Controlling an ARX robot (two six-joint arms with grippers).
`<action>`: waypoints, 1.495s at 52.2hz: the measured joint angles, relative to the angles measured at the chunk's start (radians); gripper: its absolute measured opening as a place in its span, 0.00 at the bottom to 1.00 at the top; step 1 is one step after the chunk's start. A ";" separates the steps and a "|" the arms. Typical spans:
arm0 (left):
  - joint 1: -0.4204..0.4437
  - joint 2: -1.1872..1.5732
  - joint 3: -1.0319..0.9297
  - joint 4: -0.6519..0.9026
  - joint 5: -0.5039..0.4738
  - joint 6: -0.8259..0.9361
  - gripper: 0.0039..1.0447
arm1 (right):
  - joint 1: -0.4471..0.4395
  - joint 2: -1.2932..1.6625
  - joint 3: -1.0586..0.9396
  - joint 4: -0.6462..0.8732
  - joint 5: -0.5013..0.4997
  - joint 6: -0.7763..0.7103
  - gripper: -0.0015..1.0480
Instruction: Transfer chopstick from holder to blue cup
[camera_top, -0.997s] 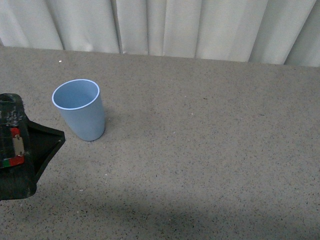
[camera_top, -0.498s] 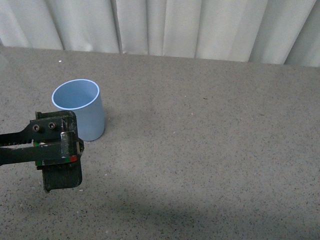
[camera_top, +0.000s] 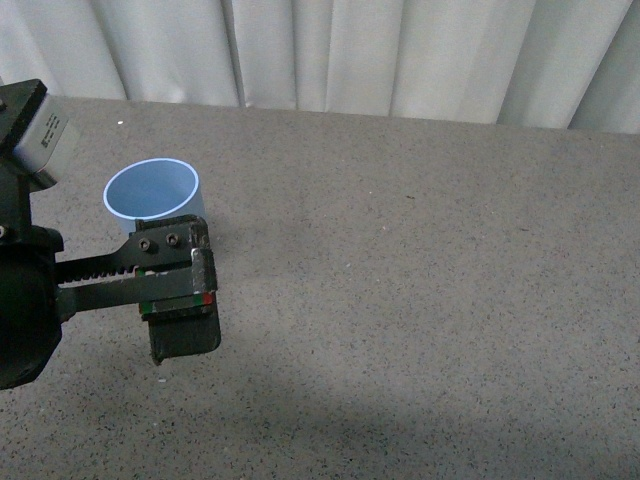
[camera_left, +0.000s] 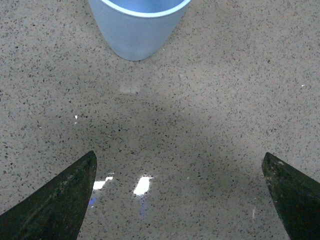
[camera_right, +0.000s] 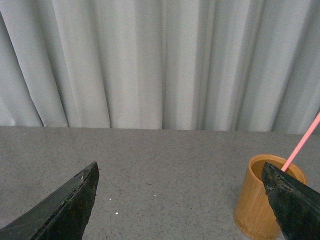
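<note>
The blue cup (camera_top: 150, 190) stands upright at the table's left, and I see nothing inside it in the front view. My left gripper (camera_top: 112, 312) hangs just in front of it, open with nothing between its fingers, and one finger (camera_top: 184, 330) covers the cup's base. In the left wrist view the cup (camera_left: 135, 30) sits beyond the wide-apart tips of the left gripper (camera_left: 179, 162). One pink chopstick (camera_right: 302, 144) leans out of a bamboo holder (camera_right: 257, 202), seen only in the right wrist view. My right gripper (camera_right: 180, 172) is open, with the holder by one fingertip (camera_right: 290, 200).
Speckled grey tabletop (camera_top: 420, 300) stretches to the right of the cup. White pleated curtains (camera_top: 350, 50) close off the far edge. The right arm and the holder are outside the front view.
My left gripper has come in from the left edge, moving right and turning, and now stands in front of the cup's lower half. The cup has not moved.
</note>
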 joint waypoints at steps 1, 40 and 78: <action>0.000 0.006 0.007 -0.005 0.000 -0.008 0.94 | 0.000 0.000 0.000 0.000 0.000 0.000 0.91; 0.014 0.095 0.137 -0.095 0.010 -0.122 0.94 | 0.000 0.000 0.000 0.000 0.000 0.000 0.91; 0.126 0.208 0.231 -0.104 0.005 -0.181 0.94 | 0.000 0.000 0.000 0.000 0.000 0.000 0.91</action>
